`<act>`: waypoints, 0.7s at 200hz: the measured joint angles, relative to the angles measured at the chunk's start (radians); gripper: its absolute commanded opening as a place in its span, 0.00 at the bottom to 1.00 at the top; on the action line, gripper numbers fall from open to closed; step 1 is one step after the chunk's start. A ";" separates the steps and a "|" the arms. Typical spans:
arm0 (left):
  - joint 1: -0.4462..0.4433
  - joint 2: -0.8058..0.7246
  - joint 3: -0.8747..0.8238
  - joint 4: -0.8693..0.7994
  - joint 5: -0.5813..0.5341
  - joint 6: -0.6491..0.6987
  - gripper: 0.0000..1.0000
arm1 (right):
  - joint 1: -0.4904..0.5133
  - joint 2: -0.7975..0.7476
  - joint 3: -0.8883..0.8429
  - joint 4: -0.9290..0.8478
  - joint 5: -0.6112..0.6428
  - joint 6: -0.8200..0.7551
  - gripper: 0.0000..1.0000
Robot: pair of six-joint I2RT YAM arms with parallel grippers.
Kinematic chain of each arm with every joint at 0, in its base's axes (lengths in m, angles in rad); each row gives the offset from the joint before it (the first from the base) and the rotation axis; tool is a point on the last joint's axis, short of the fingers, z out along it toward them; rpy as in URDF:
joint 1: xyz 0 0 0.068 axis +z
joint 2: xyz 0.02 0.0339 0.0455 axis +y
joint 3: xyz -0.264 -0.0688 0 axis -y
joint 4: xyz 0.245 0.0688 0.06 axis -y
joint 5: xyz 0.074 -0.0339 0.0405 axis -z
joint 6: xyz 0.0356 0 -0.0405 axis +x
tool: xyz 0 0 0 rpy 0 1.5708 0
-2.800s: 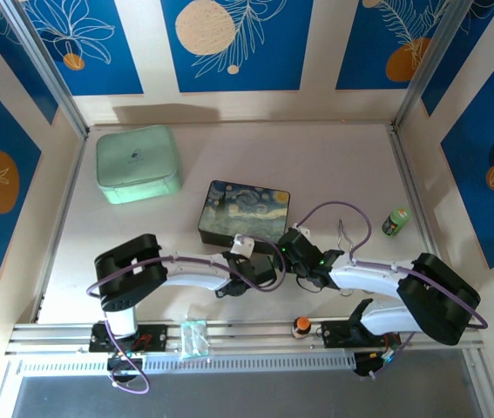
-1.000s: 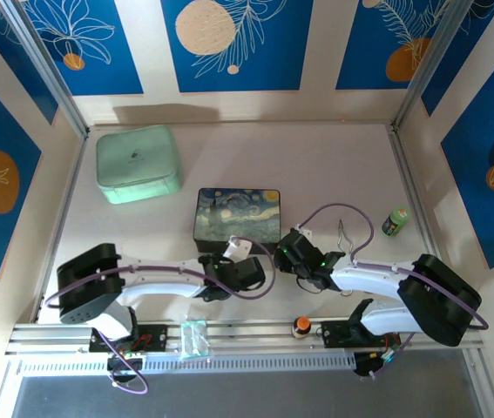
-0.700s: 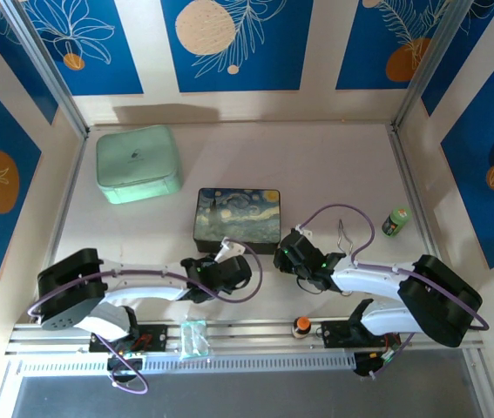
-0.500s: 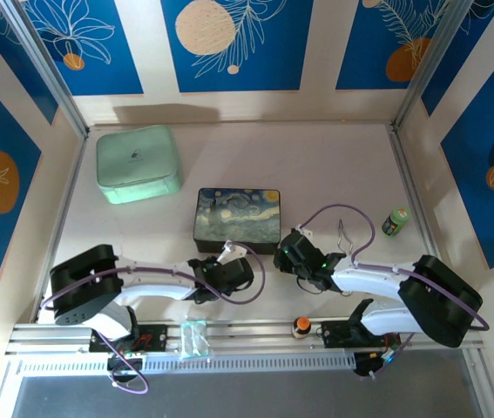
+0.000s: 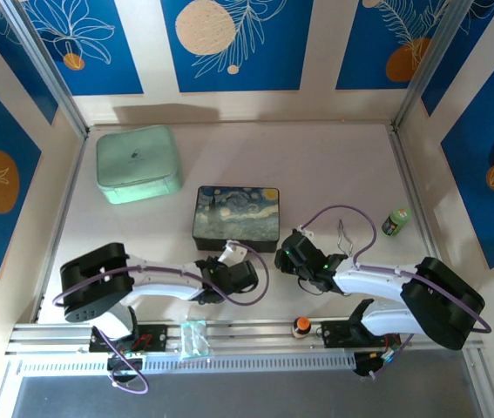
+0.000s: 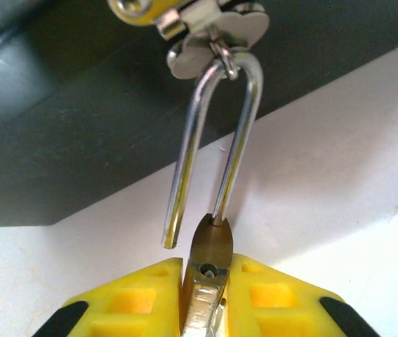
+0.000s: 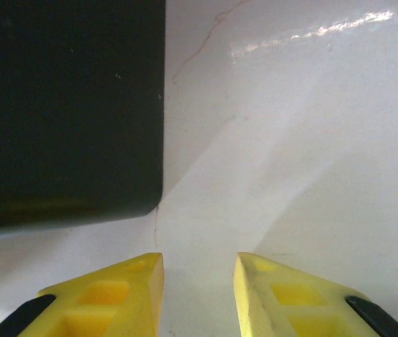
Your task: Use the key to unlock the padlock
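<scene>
The left gripper (image 6: 206,281) is pinching the padlock (image 6: 211,242), its shackle (image 6: 221,140) hanging open from the clasp (image 6: 216,31) of the box (image 6: 79,140); the right gripper (image 7: 197,284) is hovering nearby, fingers parted.

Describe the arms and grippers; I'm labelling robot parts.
The left arm and right arm have white link shells, bulky black joints and looping purple cables. The left gripper and right gripper have yellow wedge fingers with square recesses and black outer patches.

Overhead looks down; both wrists closely face box (image 5: 236,213).
</scene>
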 measured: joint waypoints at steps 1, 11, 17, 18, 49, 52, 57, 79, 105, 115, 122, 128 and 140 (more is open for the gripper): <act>-0.002 0.002 0.002 -0.002 -0.002 -0.002 0.19 | 0.000 0.000 0.000 0.000 0.000 0.000 0.33; -0.011 0.016 0.012 -0.013 -0.018 -0.015 0.19 | 0.000 0.000 0.000 0.000 0.000 0.002 0.34; -0.016 0.024 0.018 -0.020 -0.028 -0.021 0.20 | 0.000 0.000 0.000 0.000 0.000 0.003 0.34; -0.018 0.027 0.020 -0.022 -0.030 -0.025 0.21 | 0.000 0.000 0.000 0.000 0.000 0.003 0.34; -0.032 0.077 0.055 -0.043 -0.040 -0.078 0.30 | 0.000 0.003 0.000 0.002 0.000 0.003 0.34; -0.033 0.080 0.057 -0.044 -0.039 -0.077 0.30 | 0.000 0.003 0.000 0.002 0.000 0.004 0.34; -0.034 0.085 0.059 -0.044 -0.038 -0.088 0.31 | 0.000 0.003 0.000 0.002 0.000 0.005 0.34; -0.037 0.083 0.060 -0.050 -0.022 -0.103 0.32 | 0.000 0.003 0.000 0.002 0.000 0.008 0.34; -0.038 0.041 0.051 -0.042 0.033 -0.127 0.32 | 0.000 0.003 0.000 0.002 0.000 0.011 0.34; -0.038 0.012 0.043 -0.038 0.054 -0.139 0.36 | 0.000 0.002 0.000 0.002 0.000 0.011 0.34; -0.038 -0.008 0.039 -0.037 0.067 -0.146 0.41 | 0.001 -0.001 0.000 0.002 0.000 0.010 0.35; -0.038 -0.029 0.035 -0.035 0.077 -0.150 0.47 | 0.006 -0.005 0.000 0.001 0.001 0.009 0.36; -0.037 -0.075 0.032 -0.036 0.099 -0.143 0.55 | 0.021 -0.019 -0.001 -0.010 0.006 0.005 0.40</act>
